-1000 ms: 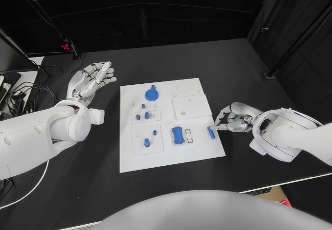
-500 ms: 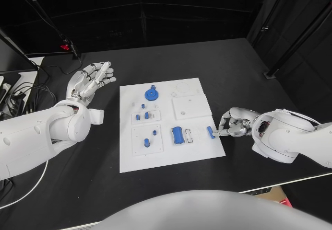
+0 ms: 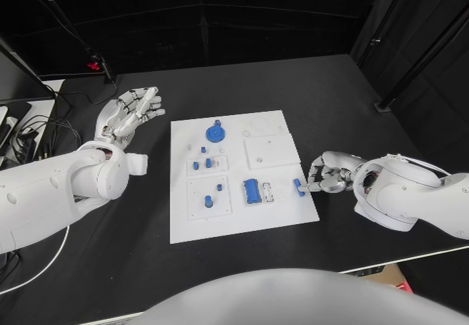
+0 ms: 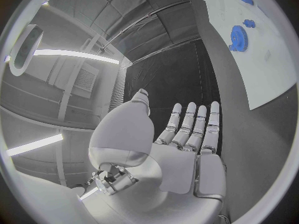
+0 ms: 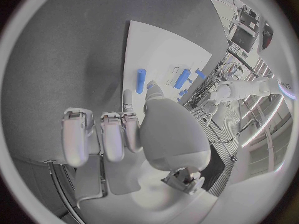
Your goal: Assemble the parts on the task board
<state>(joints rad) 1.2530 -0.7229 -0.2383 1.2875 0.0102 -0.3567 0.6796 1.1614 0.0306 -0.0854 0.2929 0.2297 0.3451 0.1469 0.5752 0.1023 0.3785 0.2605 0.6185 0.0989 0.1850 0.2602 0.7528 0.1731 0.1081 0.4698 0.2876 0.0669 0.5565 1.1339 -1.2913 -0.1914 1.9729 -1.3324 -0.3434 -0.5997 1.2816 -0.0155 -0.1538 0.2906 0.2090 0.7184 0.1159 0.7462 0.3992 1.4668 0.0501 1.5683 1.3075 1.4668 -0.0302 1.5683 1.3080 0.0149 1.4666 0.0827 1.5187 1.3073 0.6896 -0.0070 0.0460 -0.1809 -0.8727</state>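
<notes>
Since a second ago, my right hand [image 3: 327, 177] has crept a little nearer the right edge of the white board [image 3: 283, 210], and the short blue peg [image 3: 298, 187] lying there has barely shifted, if at all. In the right wrist view that peg [image 5: 140, 80] lies flat on the board [image 5: 149, 45] just past one fingertip [image 5: 151, 88]; I read the tip as touching or nearly touching its end, while the other fingers stay curled back against the palm. Nothing is pinched yet, so I'd call that hand not yet closed on the peg. My left hand [image 3: 129, 115] hangs well off the board at about ten o'clock from its centre, palm facing in toward the board, fingers apart and empty; the left wrist view shows the same flat hand [image 4: 187, 139].

Seen from the head camera, the peg sits at roughly four o'clock of the board's centre. The larger blue cylinder [image 3: 251, 191] rests to its nine o'clock, with a pale slot between them. The blue gear [image 3: 214, 131] stands near twelve o'clock.

As I judge it, the step is picking up this peg. I'd bring the thumb down opposite the touching finger, across the peg's width rather than its ends, so it can't roll toward the board's edge. I'd close gently and lift straight up. I can't tell which socket it belongs to.
</notes>
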